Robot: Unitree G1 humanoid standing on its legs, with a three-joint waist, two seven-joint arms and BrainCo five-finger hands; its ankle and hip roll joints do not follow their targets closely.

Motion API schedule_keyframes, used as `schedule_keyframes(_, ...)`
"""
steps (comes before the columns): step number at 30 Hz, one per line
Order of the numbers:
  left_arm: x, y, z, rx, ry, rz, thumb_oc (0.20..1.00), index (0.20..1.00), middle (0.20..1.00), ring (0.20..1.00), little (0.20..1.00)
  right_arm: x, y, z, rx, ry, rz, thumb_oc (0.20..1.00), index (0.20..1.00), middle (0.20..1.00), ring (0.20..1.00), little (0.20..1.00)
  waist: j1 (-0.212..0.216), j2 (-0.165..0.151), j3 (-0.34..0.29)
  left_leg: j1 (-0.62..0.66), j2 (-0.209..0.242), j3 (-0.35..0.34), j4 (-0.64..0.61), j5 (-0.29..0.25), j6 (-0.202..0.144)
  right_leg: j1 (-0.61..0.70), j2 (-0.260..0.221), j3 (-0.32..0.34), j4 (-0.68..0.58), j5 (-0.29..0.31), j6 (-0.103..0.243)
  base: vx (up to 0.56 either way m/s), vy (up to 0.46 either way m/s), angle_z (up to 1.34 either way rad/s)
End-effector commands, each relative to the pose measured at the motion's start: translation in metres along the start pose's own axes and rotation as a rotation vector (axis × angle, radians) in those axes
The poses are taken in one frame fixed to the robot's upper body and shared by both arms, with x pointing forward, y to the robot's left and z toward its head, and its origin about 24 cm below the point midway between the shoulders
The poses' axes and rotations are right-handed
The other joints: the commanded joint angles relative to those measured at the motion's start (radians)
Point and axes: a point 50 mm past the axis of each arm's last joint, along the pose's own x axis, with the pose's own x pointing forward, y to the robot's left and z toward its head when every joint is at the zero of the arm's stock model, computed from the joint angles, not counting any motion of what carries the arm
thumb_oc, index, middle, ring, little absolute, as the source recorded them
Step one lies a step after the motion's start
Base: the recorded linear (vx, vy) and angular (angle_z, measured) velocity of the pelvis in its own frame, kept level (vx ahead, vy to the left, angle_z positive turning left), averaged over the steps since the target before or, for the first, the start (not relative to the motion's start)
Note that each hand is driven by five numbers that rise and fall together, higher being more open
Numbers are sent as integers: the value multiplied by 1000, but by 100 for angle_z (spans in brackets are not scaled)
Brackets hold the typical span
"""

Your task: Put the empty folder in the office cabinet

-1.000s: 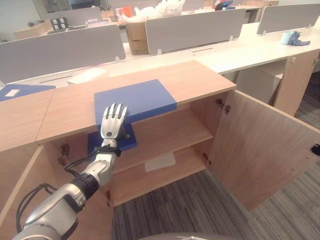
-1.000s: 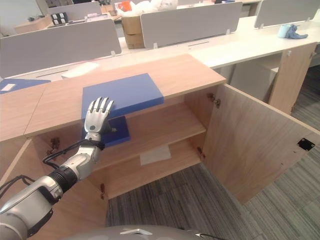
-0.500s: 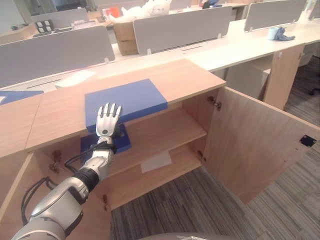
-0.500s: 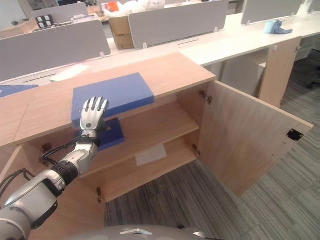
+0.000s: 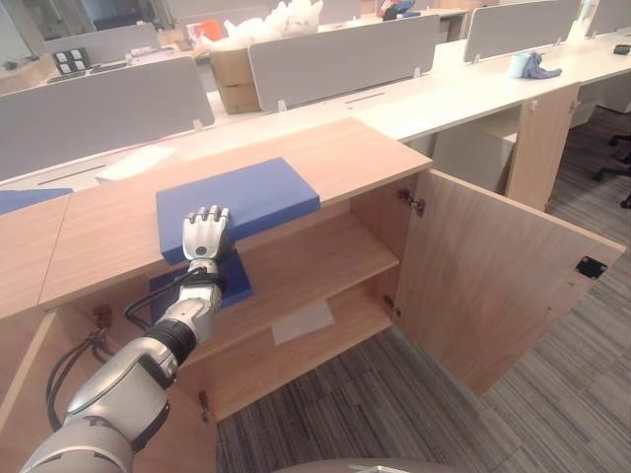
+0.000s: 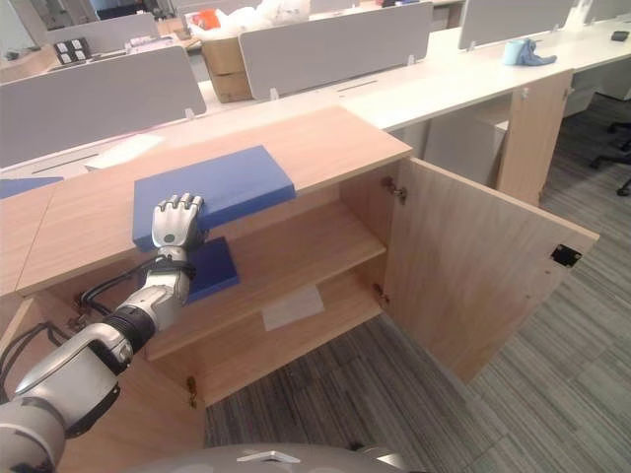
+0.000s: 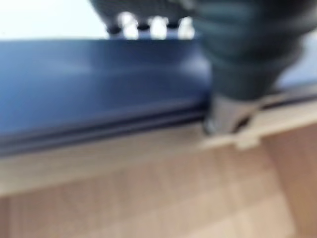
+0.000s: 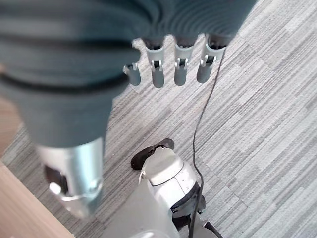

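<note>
**Left hand takes the folder at the cabinet's front edge**

The blue folder point(image 5: 240, 196) lies flat on the cabinet top point(image 5: 335, 158), one corner jutting past the front edge, which gives the fingers something to hook. The left hand point(image 5: 205, 235) curls over that near edge, thumb seemingly below. A second folder point(image 5: 229, 281) sits on the upper shelf point(image 5: 315, 261); the door point(image 5: 498, 271) stands wide. The right hand point(image 8: 168, 67) hangs over the carpet, fingers open, holding nothing.
</note>
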Motion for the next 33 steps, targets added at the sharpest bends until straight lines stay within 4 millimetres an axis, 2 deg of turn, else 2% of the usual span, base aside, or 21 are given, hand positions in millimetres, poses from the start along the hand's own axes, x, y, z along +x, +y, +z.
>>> schedule_keyframes(1,20,23,-11,-120,86,95,200,200,200,200,200,-4,-6,14,-36,-16,-25,1000,1000,1000,1000,1000,-11,-30,14,29,-40,44,1,-150,16,-12,-9,21,-3,-57,88,-75,-1,0)
schedule_keyframes(3,26,38,-6,-259,84,184,200,200,200,200,200,-4,-3,18,-43,-25,-18,1000,1000,1000,1000,1000,-2,-32,12,32,-41,42,1,-154,17,-10,-12,16,-3,-57,86,-62,-3,-1)
schedule_keyframes(6,36,73,6,-506,71,302,200,200,200,200,200,-3,2,21,-45,-31,-6,1000,1000,1000,1000,1000,17,-33,8,35,-42,31,1,-159,19,-3,-16,8,-3,-62,81,-46,-2,1)
schedule_keyframes(8,38,111,17,-654,8,407,200,200,200,200,200,0,11,22,-42,-37,14,1000,1000,1000,1000,1000,35,-35,6,39,-45,14,1,-163,21,5,-20,-4,-3,-67,77,-36,-6,4)
schedule_keyframes(9,38,111,17,-654,8,407,200,200,200,200,200,0,11,22,-42,-37,14,1000,1000,1000,1000,1000,35,-35,6,39,-45,14,1,-163,21,5,-20,-4,-3,-67,77,-25,-10,6)
schedule_keyframes(11,34,143,26,-864,-78,446,200,200,200,200,200,5,24,22,-31,-48,41,1000,1000,1000,1000,1000,59,-39,2,40,-50,-9,1,-166,23,13,-24,-21,-3,-72,71,-30,-19,9)
schedule_keyframes(12,34,143,26,-864,-78,446,200,200,200,200,200,5,24,22,-31,-48,41,1000,1000,1000,1000,1000,59,-39,2,40,-50,-9,1,-166,23,13,-24,-21,-3,-72,71,-25,-26,12)
schedule_keyframes(13,30,159,32,-961,-126,445,200,200,200,200,200,6,30,24,-21,-54,50,1000,1000,1000,1000,1000,72,-41,1,40,-52,-20,1,-166,23,16,-26,-30,-3,-74,69,-20,-37,22)
schedule_keyframes(14,19,177,44,-1175,-236,398,200,200,200,200,200,8,40,27,-9,-70,66,1000,1000,1000,1000,1000,93,-45,0,39,-55,-42,1,-165,25,22,-29,-45,-3,-78,65,-27,-49,29)
schedule_keyframes(16,6,188,54,-1362,-325,321,200,200,200,200,200,9,48,31,4,-90,83,1000,1000,1000,1000,1000,114,-48,0,38,-57,-64,1,-163,26,28,-30,-58,-3,-80,61,-28,-45,30)
schedule_keyframes(19,-9,195,65,-1642,-437,154,200,200,200,200,200,9,56,40,16,-128,103,1000,1000,1000,1000,1000,139,-50,2,35,-61,-91,1,-159,28,34,-32,-75,-3,-83,57,-28,-32,37)
schedule_keyframes(23,-25,186,71,-1891,-499,-102,200,200,200,200,200,5,68,62,65,-259,164,1000,1000,1000,1000,1000,171,-51,3,32,-65,-118,1,-152,30,40,-34,-95,-3,-82,53,-14,-16,16)
schedule_keyframes(26,-33,172,72,-1968,-494,-230,200,200,200,200,200,-1,79,82,115,-359,210,1000,1000,1000,1000,1000,186,-52,6,31,-68,-131,1,-148,32,42,-36,-105,-3,-81,50,-16,-8,5)
schedule_keyframes(27,-39,158,73,-2009,-466,-322,200,200,200,200,200,-8,87,97,135,-443,239,1000,1000,1000,1000,1000,196,-54,9,30,-69,-138,1,-147,34,43,-37,-113,-3,-82,48,-28,-9,10)
schedule_keyframes(31,-49,133,69,-2058,-418,-442,200,200,200,200,200,-23,97,122,159,-568,286,1000,1000,1000,1000,1000,208,-59,16,31,-71,-143,1,-146,37,45,-38,-122,-3,-82,44,-16,1,2)
schedule_keyframes(32,-55,122,65,-2078,-391,-482,200,200,200,200,200,-33,102,135,180,-622,298,1000,1000,1000,1000,1000,214,-62,20,31,-71,-145,1,-144,37,47,-39,-128,-3,-82,42,0,0,0)
schedule_keyframes(33,-55,122,65,-2078,-391,-482,200,200,200,200,200,-33,102,135,180,-622,298,1000,1000,1000,1000,1000,214,-62,20,31,-71,-145,1,-144,37,47,-39,-128,-3,-82,42,0,0,0)
